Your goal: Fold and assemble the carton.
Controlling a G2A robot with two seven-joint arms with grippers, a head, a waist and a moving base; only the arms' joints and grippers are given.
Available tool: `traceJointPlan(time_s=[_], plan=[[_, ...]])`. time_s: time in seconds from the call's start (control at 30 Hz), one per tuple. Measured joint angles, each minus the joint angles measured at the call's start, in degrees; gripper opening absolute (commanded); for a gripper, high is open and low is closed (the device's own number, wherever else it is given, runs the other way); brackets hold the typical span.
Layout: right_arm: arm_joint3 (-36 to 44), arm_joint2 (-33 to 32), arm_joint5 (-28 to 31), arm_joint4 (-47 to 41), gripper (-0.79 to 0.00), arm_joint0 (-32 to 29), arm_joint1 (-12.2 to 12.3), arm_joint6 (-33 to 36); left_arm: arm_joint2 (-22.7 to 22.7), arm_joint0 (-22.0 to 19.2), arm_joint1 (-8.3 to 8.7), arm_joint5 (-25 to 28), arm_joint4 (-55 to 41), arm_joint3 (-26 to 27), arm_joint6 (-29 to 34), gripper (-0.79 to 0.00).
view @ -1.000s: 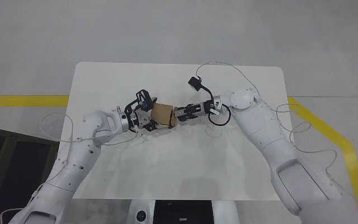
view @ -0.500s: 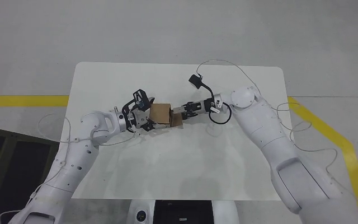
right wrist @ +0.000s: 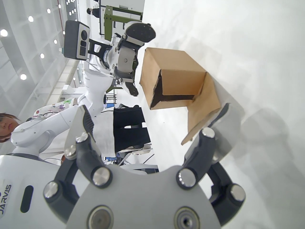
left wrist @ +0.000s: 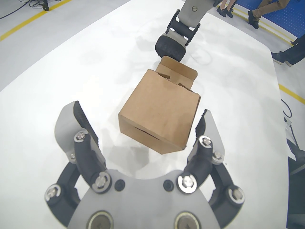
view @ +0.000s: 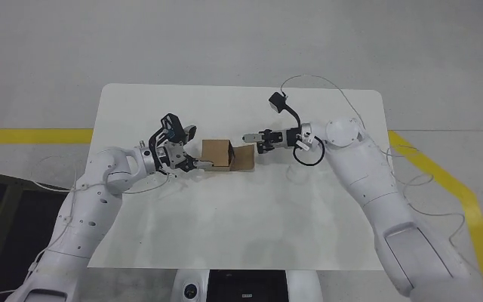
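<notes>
- One white table (view: pixel 317 226) carries the job; the carton (view: pixel 217 153) lies near its middle, slightly toward the far edge.
- Left gripper (left wrist: pixel 140 109), jaws spread, brackets the carton's closed end without clamping it.
- Right gripper (right wrist: pixel 153 109), likewise released, has one finger at the loose flap (right wrist: pixel 202 106).
- Best bet: brace the closed end, then press the flap home squarely.

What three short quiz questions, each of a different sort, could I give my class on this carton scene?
1. True or false: the left gripper is shut on the carton.
2. Which end of the carton has an open flap? A, toward the right gripper; B, toward the left gripper; C, neither.
3. Fill in: the carton rests on the white ____.
Key: 1 false; 2 A; 3 table.
</notes>
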State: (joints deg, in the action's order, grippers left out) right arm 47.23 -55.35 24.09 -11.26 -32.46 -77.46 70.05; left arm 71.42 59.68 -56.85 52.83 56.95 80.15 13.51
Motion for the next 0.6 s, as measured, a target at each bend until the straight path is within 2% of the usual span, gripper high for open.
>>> traceJointPlan(time_s=[0.17, 0.3, 0.6], plan=[[5.8, -4.0, -1.8, -0.7, 0.0, -3.1, 1.8, -0.3, 0.8, -1.0, 0.64, 5.1, -0.7, -0.6, 1.5, 0.0], [10.2, -6.1, -3.8, -1.7, 0.0, -5.3, 2.7, 0.0, -0.2, -1.2, 0.93, 5.2, -1.5, 0.0, 2.2, 0.0], [9.9, -6.1, -3.7, -1.7, 0.0, -5.2, 2.7, 0.0, -0.1, -1.2, 0.92, 5.2, -1.5, -0.1, 2.2, 0.0]])
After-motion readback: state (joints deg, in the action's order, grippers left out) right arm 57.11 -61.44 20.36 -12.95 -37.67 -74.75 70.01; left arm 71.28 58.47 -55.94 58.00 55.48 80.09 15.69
